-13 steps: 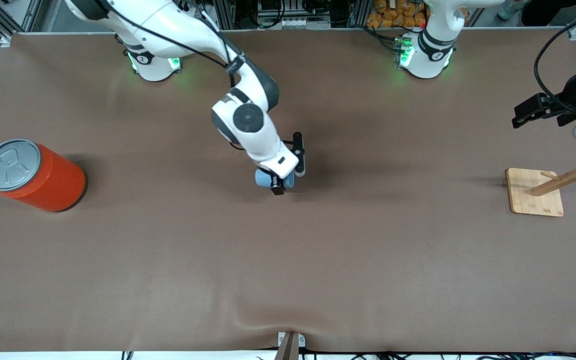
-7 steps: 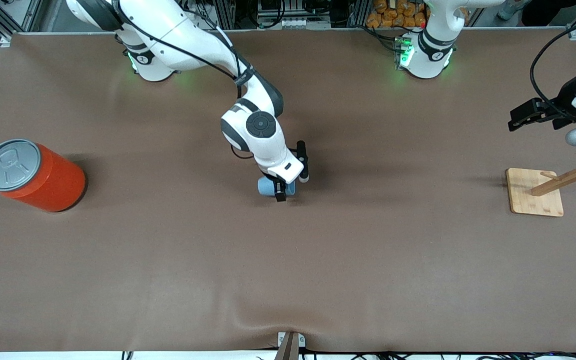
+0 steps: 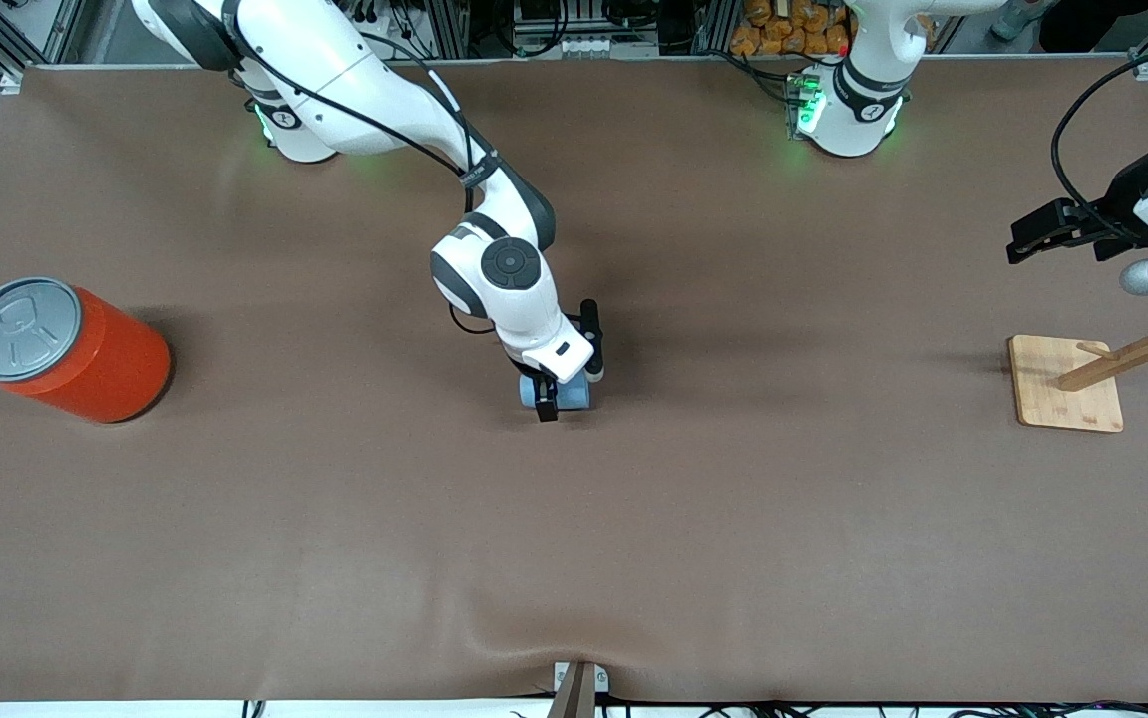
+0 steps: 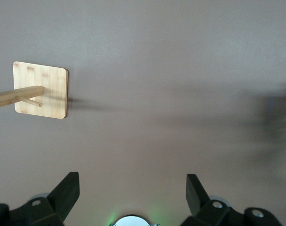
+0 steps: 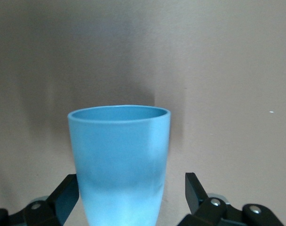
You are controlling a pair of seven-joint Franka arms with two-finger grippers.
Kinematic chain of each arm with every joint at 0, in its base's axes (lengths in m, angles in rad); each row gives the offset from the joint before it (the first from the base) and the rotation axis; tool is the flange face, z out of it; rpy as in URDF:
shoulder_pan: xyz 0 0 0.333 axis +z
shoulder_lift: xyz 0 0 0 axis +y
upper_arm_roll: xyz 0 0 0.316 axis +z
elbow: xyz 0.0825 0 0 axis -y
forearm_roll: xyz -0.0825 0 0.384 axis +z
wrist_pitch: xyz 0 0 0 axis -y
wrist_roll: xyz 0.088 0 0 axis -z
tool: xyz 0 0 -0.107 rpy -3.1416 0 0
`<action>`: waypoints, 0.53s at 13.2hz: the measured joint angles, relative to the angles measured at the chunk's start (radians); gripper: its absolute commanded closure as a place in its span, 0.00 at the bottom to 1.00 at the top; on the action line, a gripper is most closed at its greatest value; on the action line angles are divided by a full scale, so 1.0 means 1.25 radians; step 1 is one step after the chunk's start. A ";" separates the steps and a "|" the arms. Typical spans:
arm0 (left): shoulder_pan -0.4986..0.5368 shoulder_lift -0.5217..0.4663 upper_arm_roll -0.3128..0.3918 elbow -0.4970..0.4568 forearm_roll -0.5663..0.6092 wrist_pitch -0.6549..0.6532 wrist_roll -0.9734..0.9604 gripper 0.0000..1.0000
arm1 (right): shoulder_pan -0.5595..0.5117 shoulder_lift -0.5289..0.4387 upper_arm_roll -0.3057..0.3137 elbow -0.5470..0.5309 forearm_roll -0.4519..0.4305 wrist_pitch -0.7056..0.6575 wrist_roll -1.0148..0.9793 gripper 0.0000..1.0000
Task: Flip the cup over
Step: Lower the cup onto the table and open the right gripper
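The light-blue cup (image 3: 574,394) is on the table's middle, mostly covered by the right hand. My right gripper (image 3: 566,385) is open around it. In the right wrist view the cup (image 5: 119,155) fills the space between the fingers (image 5: 67,193), with a narrow gap on the right side only and its wide mouth pointing to the top of the picture. My left gripper (image 3: 1030,231) waits in the air at the left arm's end of the table. It is open and empty, and it is also seen in the left wrist view (image 4: 132,190).
A big orange can (image 3: 85,354) with a grey pull-tab lid lies at the right arm's end. A wooden peg stand (image 3: 1067,384) on a square base (image 4: 41,89) stands at the left arm's end, below the left gripper.
My right gripper was shut on the cup and has opened, letting it go. The hand also lowered and shifted a little with the cup. The left gripper drifted slightly.
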 measured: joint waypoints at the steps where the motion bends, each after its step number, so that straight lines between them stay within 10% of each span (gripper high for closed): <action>1: 0.000 0.000 0.000 0.000 0.000 0.000 0.000 0.00 | 0.000 -0.006 0.001 0.005 0.001 -0.007 0.007 0.00; 7: -0.002 0.000 -0.003 0.003 -0.049 0.000 -0.001 0.00 | -0.013 -0.133 -0.001 0.025 0.046 -0.191 0.098 0.00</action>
